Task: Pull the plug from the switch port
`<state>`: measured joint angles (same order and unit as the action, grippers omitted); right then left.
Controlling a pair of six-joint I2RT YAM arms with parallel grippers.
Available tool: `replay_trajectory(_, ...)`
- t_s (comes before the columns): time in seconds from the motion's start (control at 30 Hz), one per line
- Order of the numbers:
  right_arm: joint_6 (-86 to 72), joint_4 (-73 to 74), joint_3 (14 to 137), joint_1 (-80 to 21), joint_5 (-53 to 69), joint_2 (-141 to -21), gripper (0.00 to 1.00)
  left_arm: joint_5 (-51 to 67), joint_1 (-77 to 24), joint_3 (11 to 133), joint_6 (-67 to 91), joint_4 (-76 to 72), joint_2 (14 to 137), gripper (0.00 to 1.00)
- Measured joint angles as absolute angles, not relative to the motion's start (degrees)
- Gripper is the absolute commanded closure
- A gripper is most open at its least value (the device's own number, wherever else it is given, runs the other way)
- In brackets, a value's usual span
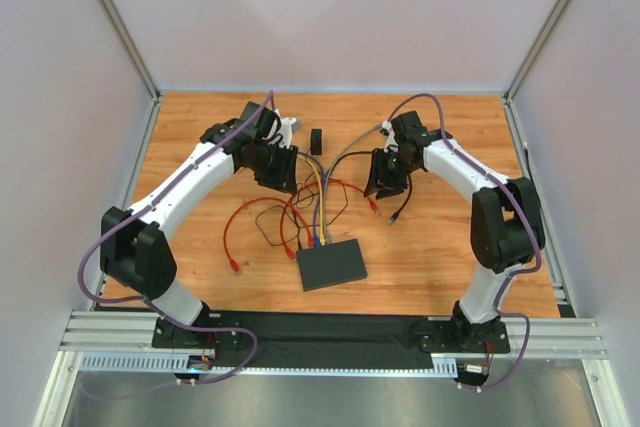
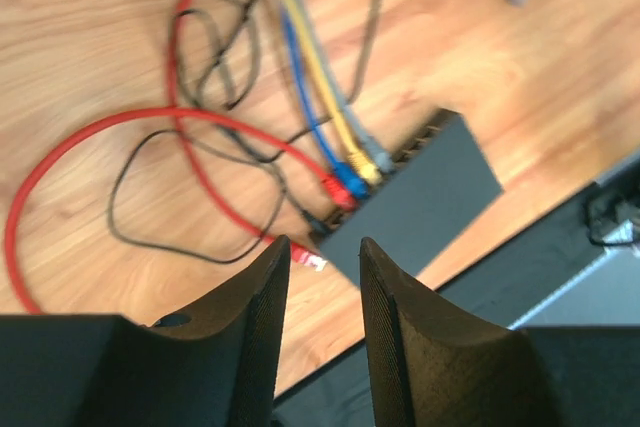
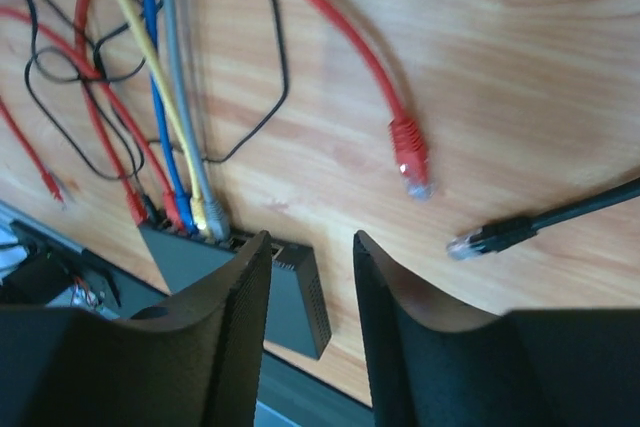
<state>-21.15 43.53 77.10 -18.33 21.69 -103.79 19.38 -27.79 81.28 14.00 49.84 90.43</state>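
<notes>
switch (image 1: 332, 265): near centre of surface (image 1: 430, 259), 4 coloured plugs (image 2: 352, 175) in its far edge, perhaps 1 black too | left fingers (image 2: 255, 317): spread, empty | right fingers (image 3: 245, 292): spread, empty | risk: plugs crowded, wrong one pinched; unlatched pull drags switch

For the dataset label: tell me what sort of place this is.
Probably a robotics lab cell: pale panels on an aluminium frame wall in a wooden table, two arms bolted at its near edge, a switch with cables.
</notes>
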Motion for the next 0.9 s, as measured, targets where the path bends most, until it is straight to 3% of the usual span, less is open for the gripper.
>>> replay_trajectory(0.53, -15.40, 52.10, 76.25, -36.73, 22.98, -100.77, 0.57, 10.26, -27.22, 72.64, 21.61, 50.28, 100.42, 0.66)
replay_trajectory(0.9, -14.41, 53.36, 79.48, -36.80, 21.02, -104.01, 0.52, 14.81, -27.22, 70.28, 22.24, 47.97, 98.85, 0.66)
